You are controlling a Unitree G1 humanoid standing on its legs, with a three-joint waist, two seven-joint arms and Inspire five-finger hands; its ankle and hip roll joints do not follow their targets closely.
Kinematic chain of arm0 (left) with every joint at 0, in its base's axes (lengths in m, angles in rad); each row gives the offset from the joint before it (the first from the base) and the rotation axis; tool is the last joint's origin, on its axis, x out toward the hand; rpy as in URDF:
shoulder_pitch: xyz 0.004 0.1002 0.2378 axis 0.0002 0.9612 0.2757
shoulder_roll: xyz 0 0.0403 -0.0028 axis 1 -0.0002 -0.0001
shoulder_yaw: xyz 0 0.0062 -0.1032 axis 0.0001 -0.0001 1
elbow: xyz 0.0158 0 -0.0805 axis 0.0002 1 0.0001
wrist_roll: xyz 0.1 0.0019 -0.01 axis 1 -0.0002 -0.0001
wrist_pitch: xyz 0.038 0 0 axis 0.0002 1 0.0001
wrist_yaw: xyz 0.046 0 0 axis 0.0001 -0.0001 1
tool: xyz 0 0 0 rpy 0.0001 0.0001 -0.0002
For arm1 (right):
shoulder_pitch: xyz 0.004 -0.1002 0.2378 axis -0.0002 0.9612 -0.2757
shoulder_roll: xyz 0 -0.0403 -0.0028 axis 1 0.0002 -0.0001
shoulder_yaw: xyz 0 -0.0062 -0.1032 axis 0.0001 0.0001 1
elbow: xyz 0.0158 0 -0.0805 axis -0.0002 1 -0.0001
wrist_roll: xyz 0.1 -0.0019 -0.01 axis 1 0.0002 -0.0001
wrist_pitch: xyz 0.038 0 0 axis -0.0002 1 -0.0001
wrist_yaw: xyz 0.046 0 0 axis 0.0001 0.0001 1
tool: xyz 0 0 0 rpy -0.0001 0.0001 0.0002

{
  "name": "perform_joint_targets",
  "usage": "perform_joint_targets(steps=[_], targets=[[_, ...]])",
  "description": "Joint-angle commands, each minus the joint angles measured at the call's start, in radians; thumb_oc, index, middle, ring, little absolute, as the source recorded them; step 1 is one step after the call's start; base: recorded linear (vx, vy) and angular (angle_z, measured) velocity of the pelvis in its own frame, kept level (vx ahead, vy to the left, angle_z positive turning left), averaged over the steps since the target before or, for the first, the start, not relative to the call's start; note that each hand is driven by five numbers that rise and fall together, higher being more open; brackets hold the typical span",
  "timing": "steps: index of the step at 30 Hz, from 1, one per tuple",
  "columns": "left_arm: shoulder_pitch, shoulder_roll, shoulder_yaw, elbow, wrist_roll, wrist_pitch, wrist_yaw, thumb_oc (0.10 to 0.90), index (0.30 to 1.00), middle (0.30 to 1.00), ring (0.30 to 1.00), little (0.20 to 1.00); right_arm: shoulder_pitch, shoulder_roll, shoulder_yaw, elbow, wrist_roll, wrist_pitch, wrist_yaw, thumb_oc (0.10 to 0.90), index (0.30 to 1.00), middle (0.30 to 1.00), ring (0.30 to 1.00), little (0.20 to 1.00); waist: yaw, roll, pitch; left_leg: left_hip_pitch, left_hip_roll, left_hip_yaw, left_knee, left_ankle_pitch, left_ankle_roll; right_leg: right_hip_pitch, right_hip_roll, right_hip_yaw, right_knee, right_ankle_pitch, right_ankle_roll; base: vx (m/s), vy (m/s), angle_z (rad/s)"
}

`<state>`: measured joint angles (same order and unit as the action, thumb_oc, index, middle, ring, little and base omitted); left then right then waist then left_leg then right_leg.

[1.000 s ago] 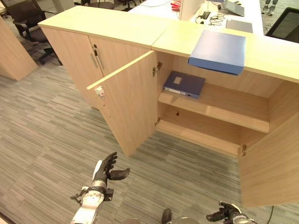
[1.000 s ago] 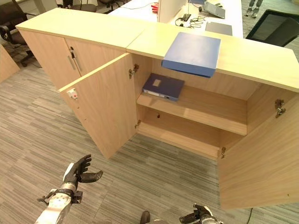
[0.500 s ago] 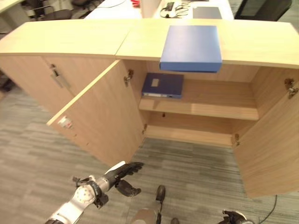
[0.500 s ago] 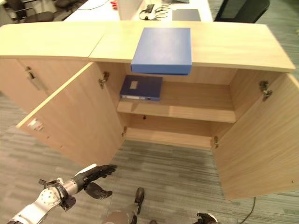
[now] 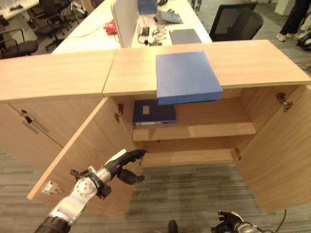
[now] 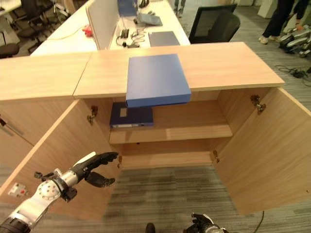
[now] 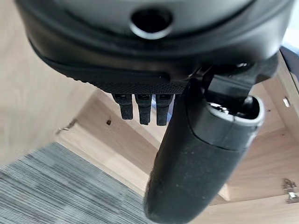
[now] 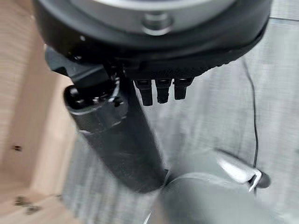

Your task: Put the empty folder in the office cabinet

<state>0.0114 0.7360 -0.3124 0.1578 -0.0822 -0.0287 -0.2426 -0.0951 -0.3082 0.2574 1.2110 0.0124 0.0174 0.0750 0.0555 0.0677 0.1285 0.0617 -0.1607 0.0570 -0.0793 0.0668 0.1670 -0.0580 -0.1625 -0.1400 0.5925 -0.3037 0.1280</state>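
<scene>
A blue folder (image 5: 187, 77) lies flat on top of the open office cabinet (image 5: 204, 130), its front edge jutting past the countertop. A second, darker blue folder (image 6: 131, 115) lies on the cabinet's upper shelf at the left. My left hand (image 5: 121, 167) floats low in front of the left door (image 5: 82, 160), fingers straight and thumb apart, holding nothing; its wrist view looks past the thumb (image 7: 196, 154) into the cabinet. My right hand (image 6: 199, 224) hangs low near the floor, relaxed and empty, thumb (image 8: 117, 140) extended.
The right door (image 5: 279, 155) stands wide open. A closed cabinet (image 5: 29, 126) adjoins on the left. Behind lie a desk with a monitor (image 5: 125, 17), cables and a laptop, a black chair (image 5: 235, 24), and a person's legs (image 5: 296, 17).
The camera has swung, so the cabinet now faces me squarely. My left hand has reached forward beside the left door. Both folders lie where they were.
</scene>
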Motion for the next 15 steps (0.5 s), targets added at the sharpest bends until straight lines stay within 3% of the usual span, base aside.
perform_joint_targets(steps=[1,4,8,15], targets=[[-0.038,-0.024,0.086,-0.070,0.012,-0.070,0.051,0.800,0.900,0.900,0.900,0.900,0.014,-0.018,0.000,-0.001,0.024,0.004,-0.004,0.800,0.900,0.900,0.900,0.900,-0.014,0.002,0.001,-0.007,0.034,-0.066,-0.008,-0.066,-0.095,-0.044,0.049,0.010,-0.210,0.230,-0.036,0.08,-0.017,0.35],[-0.076,-0.036,0.047,-0.050,0.037,-0.077,0.054,0.800,0.900,0.900,0.900,0.900,0.017,-0.021,-0.019,-0.012,0.059,0.001,-0.014,0.800,0.900,0.900,0.900,0.900,-0.049,0.006,0.038,0.028,0.037,-0.098,-0.006,-0.072,-0.102,-0.121,0.091,0.059,-0.270,0.270,-0.025,0.07,-0.046,0.40],[-0.112,-0.055,0.011,-0.041,0.052,-0.079,0.053,0.800,0.900,0.900,0.900,0.900,0.045,-0.020,-0.038,-0.009,0.091,0.001,-0.013,0.800,0.900,0.900,0.900,0.900,-0.076,-0.015,0.043,0.053,0.021,-0.150,0.001,-0.088,-0.105,-0.085,0.123,0.170,-0.367,0.304,-0.015,0.11,-0.075,0.57],[-0.060,-0.081,0.038,-0.059,0.024,-0.088,0.072,0.800,0.900,0.900,0.900,0.900,0.053,-0.014,-0.035,0.016,0.083,0.003,-0.009,0.800,0.900,0.900,0.900,0.900,-0.051,-0.032,-0.014,0.060,0.036,-0.162,-0.008,-0.105,-0.118,0.045,0.135,0.139,-0.552,0.320,-0.032,0.14,-0.130,0.37]])
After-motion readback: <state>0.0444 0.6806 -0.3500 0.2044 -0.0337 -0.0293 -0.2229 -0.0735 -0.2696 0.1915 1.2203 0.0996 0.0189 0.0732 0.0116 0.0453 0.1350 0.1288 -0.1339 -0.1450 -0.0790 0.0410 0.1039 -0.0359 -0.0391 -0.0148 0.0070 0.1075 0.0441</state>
